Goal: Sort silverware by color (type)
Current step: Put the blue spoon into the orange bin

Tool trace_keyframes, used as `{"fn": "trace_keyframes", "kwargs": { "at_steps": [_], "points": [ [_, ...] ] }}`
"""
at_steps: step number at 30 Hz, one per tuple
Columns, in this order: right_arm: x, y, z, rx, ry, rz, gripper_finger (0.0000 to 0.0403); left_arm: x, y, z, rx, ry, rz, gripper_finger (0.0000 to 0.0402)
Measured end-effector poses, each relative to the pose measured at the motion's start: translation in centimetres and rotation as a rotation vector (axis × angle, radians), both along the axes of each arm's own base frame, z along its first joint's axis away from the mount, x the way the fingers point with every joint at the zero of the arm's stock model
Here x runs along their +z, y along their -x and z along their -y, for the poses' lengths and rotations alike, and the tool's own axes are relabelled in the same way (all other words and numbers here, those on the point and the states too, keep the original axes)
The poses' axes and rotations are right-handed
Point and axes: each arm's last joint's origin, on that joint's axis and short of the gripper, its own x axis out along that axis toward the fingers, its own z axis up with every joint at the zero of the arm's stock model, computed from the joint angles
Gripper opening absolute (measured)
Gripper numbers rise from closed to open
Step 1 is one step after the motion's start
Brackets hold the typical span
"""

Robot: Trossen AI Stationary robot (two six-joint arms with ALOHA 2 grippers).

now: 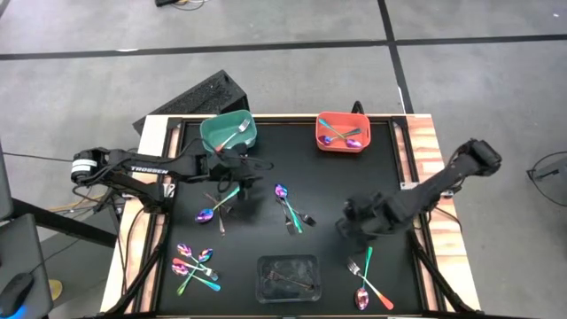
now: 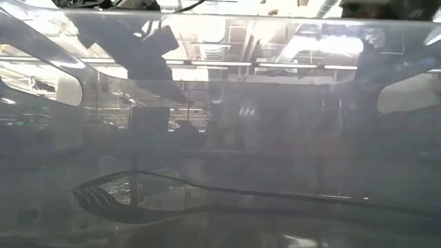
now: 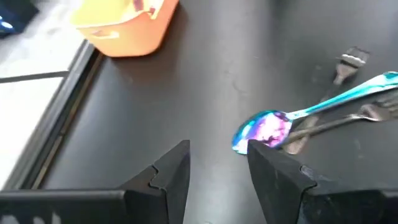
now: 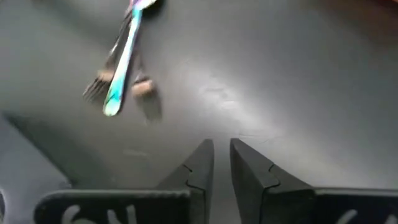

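While the right gripper (image 4: pixel 221 163) hangs over bare black mat right of centre, its two fingers stand nearly together with only a thin slit between them and nothing in it. Just beyond it in the right wrist view lies a teal-handled spoon (image 4: pixel 123 59) across some dull grey pieces. On the near right of the mat (image 1: pixel 332 182), close to that arm, lie an orange-handled fork and a teal-handled spoon.

The left gripper (image 3: pixel 217 168) sits at the far left of the mat, beside the green bin (image 1: pixel 229 132), its fingers apart and empty. A second teal-handled spoon with a rainbow bowl (image 3: pixel 264 129) lies just in front of one finger (resting on grey cutlery).

The green bin holds a fork, and the orange bin (image 1: pixel 343 131) at the far right holds spoons. A cluster of pink- and green-handled silverware (image 1: pixel 195 266) lies at the near left. The clear plastic tray (image 1: pixel 287 277) with grey cutlery sits at the near middle, and the low view looks through it at a grey fork (image 2: pixel 110 196).
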Motion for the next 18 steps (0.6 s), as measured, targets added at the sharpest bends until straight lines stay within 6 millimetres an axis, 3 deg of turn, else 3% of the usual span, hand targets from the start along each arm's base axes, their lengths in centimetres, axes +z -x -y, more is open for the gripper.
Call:
{"fn": "trace_keyframes", "kwargs": {
  "at_steps": [3, 7, 12, 18],
  "points": [
    [0.8, 1.1, -0.2, -0.090, 0.044, 0.078, 0.0070, 0.3, -0.1, -0.2, 0.010, -0.015, 0.032, 0.0149],
    [0.2, 0.0, 0.3, -0.132, 0.072, 0.088, 0.0069, 0.8, -0.4, -0.4, 0.011, -0.024, 0.092, 0.0149],
    [-2.0, -4.0, 1.5, -0.084, 0.090, 0.065, 0.0069, 1.0, -0.6, -0.4, 0.013, -0.017, 0.126, 0.0149],
    [-3.4, -9.6, 4.5, 0.094, 0.050, 0.164, 0.0078, 0.9, -0.5, -0.3, 0.033, 0.028, 0.119, 0.0149]
  ]
}}
